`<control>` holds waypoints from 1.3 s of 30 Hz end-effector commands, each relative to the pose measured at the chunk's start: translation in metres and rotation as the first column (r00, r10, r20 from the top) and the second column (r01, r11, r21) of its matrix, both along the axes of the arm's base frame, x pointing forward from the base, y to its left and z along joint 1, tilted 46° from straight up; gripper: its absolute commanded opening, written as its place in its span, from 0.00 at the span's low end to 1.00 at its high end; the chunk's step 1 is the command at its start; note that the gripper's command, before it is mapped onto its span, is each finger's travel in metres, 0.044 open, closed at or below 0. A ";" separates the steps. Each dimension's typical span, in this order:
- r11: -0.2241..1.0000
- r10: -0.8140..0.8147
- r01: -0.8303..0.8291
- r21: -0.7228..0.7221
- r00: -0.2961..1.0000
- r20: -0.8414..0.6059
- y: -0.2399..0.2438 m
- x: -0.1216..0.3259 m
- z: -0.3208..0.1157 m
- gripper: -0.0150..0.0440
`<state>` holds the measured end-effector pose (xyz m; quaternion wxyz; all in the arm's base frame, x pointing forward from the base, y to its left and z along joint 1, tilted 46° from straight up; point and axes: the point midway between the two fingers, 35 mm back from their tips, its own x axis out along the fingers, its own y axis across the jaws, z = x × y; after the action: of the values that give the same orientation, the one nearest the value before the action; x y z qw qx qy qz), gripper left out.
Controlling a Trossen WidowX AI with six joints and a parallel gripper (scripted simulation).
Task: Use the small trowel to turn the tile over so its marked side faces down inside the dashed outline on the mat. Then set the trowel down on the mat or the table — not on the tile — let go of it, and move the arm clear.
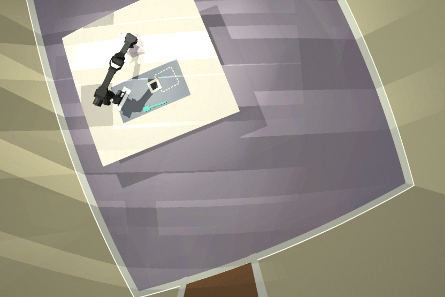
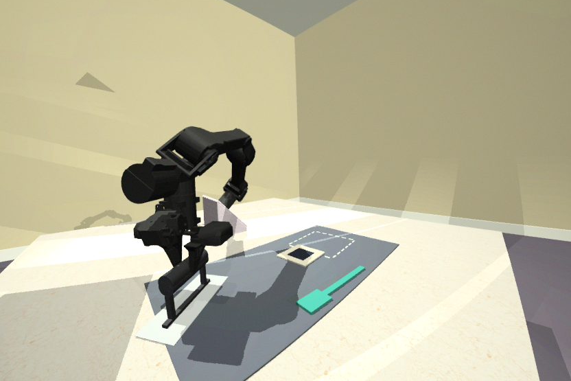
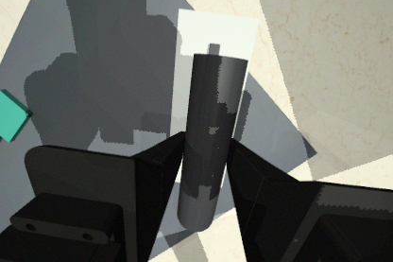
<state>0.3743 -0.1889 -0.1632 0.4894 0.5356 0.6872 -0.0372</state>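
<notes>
In the top view the arm (image 1: 106, 81) (image 2: 195, 142) reached from its base toward seven o'clock, then bent toward three at the wrist (image 1: 102, 94). The exterior view showed it arched high, its upper run heading toward nine o'clock, with the gripper (image 1: 121, 98) (image 2: 185, 265) (image 3: 205, 140) low, pointing toward six. In the wrist view the fingers slanted in from eight and four o'clock, clamped with a gap between their tips.
</notes>
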 end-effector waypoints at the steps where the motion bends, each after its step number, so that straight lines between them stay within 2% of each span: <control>1: 1.000 -0.017 0.017 0.004 1.000 -0.018 0.001 0.000 0.000 0.52; 5: 1.000 -0.017 0.017 0.004 1.000 -0.018 0.001 0.000 0.000 0.70; 6: 1.000 -0.017 0.017 0.004 1.000 -0.018 0.001 0.000 0.000 0.71; 24: 1.000 -0.017 0.017 0.004 1.000 -0.018 0.001 0.000 0.000 0.71; 29: 0.999 -0.016 0.017 -0.028 1.000 0.019 -0.029 -0.004 0.031 0.71; 39: 0.999 0.022 -0.020 -0.034 0.998 0.056 -0.031 -0.005 0.032 0.71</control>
<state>0.3695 -0.2213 -0.1302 0.5094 0.5335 0.6739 -0.0423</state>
